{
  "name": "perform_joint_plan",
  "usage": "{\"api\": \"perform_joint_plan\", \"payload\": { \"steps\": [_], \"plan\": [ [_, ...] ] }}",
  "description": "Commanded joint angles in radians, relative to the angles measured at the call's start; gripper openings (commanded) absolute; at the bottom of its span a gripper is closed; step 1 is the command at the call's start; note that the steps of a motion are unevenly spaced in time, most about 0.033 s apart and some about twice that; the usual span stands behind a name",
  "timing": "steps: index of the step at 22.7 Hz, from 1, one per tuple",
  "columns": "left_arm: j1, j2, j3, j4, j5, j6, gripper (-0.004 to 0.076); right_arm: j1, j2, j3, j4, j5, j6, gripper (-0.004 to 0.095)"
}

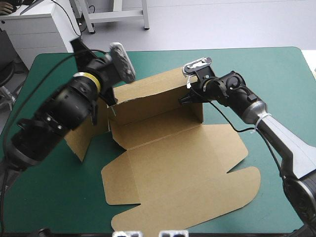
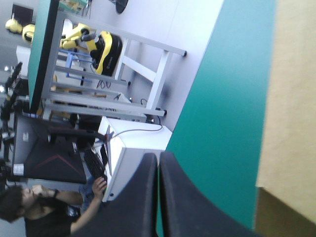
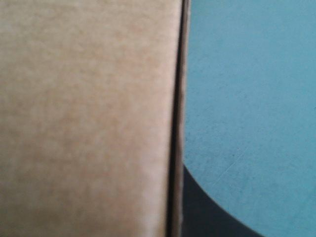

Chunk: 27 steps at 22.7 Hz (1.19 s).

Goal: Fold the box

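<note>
At the middle of the bench (image 1: 266, 69), the high view shows the brown box (image 1: 173, 168) as a half-raised tray, far wall upright, lid flat toward the near edge. Wrist views alone settle the grips: the left hand (image 2: 158, 154) is closed on nothing, board beside it; the right hand (image 1: 186, 96) pinches the wall's right end.
</note>
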Motion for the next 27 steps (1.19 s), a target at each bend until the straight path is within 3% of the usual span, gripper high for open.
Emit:
{"api": "perform_joint_plan", "payload": {
  "steps": [1, 7, 9, 11, 14, 16, 19, 27],
  "plan": [
    [0.182, -0.034, -0.107, -0.129, -0.106, 0.019, -0.0001, -0.018, -0.061, -0.112, -0.023, 0.023, -0.004, -0.0016],
    [0.576, -0.032, -0.13, -0.547, -0.229, 0.075, -0.0001, -0.094, -0.041, -0.245, 0.006, 0.231, 0.001, -0.0016],
    [0.819, -0.031, -0.106, -1.072, -0.221, 0.313, -0.0002, -0.158, 0.014, -0.37, 0.022, 0.401, -0.041, -0.0016],
    [0.94, -0.033, -0.057, -1.339, -0.172, 0.44, -0.0002, -0.205, 0.082, -0.471, 0.084, 0.526, -0.097, -0.0016],
    [0.983, -0.035, 0.019, -1.456, -0.052, 0.555, -0.0008, -0.261, 0.189, -0.566, 0.153, 0.542, -0.116, -0.0018],
    [0.983, -0.055, 0.112, -1.542, -0.029, 0.627, -0.0008, -0.275, 0.271, -0.604, 0.162, 0.542, -0.116, -0.0017],
    [0.981, -0.127, 0.31, -1.628, -0.09, 0.728, -0.0009, -0.275, 0.404, -0.614, 0.146, 0.542, -0.145, -0.0018],
    [0.981, -0.387, 0.659, -1.73, -0.381, 0.754, -0.0009, -0.271, 0.533, -0.609, 0.146, 0.544, -0.169, -0.0017]
  ]
}}
